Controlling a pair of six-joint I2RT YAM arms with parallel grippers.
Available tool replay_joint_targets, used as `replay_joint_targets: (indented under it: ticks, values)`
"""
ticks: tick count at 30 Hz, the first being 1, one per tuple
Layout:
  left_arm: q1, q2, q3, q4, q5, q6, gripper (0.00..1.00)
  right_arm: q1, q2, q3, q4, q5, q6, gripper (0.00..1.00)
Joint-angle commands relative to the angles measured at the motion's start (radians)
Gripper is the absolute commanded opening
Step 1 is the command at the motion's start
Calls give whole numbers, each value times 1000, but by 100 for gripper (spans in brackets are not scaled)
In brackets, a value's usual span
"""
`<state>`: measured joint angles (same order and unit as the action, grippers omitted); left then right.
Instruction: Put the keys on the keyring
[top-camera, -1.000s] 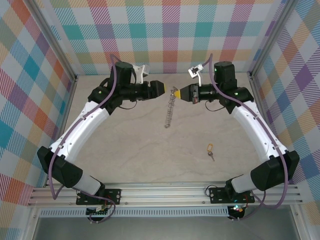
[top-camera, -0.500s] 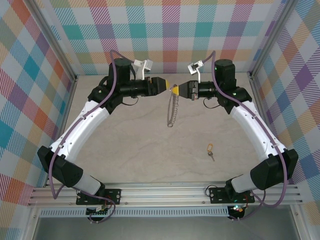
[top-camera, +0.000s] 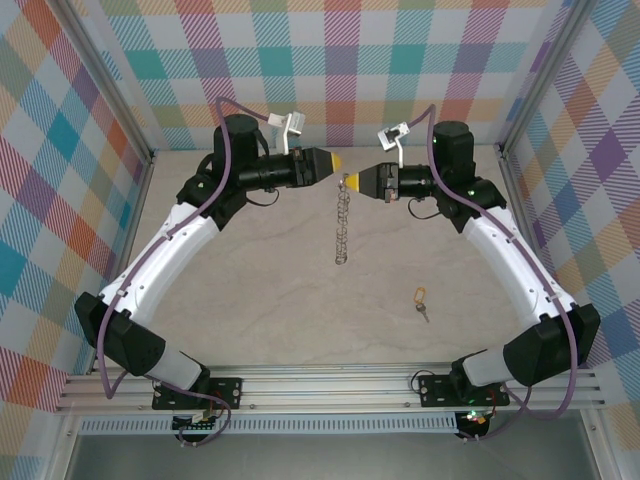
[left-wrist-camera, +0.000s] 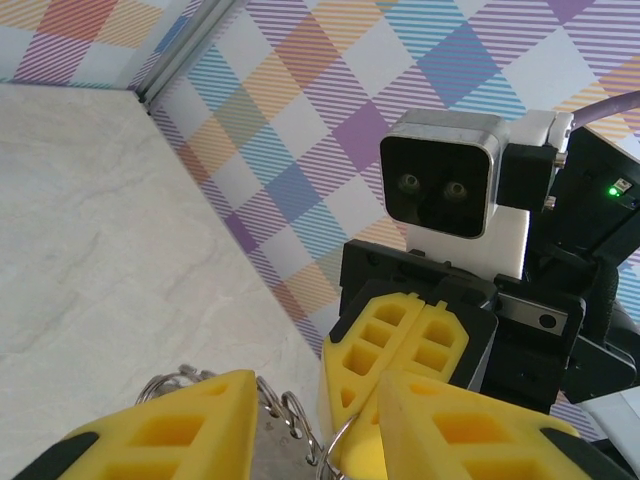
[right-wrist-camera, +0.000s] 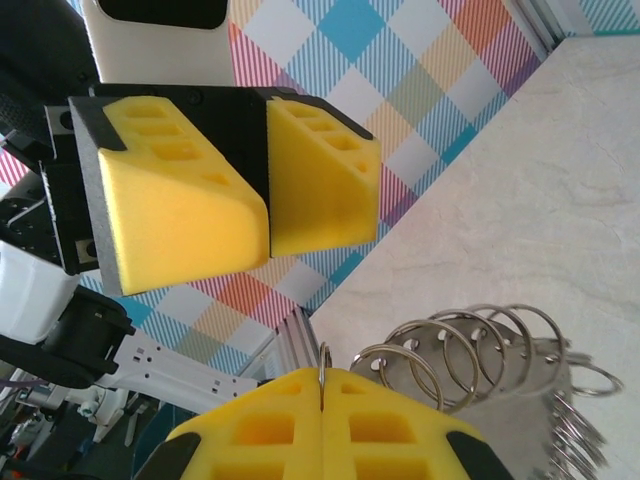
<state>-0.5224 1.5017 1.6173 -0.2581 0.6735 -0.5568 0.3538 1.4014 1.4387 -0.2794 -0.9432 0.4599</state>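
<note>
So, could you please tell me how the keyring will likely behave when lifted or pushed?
Probably floppy: the keyring hangs as a limp strand from the right gripper, so it should sway and fold rather than hold shape. Its many small wire loops look loose, so a push would likely shift or snag them, not roll it.
</note>
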Motion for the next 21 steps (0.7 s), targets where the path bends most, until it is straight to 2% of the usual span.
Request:
replay_joint_targets:
  ticks: [1, 21]
  values:
    - [-12, -33, -19, 39, 35, -8, 37, -1, -35, -13, 94, -11, 43, 0]
    - [-13, -47, -80, 187, 108, -94, 38, -10, -27, -27, 239, -8, 161, 0]
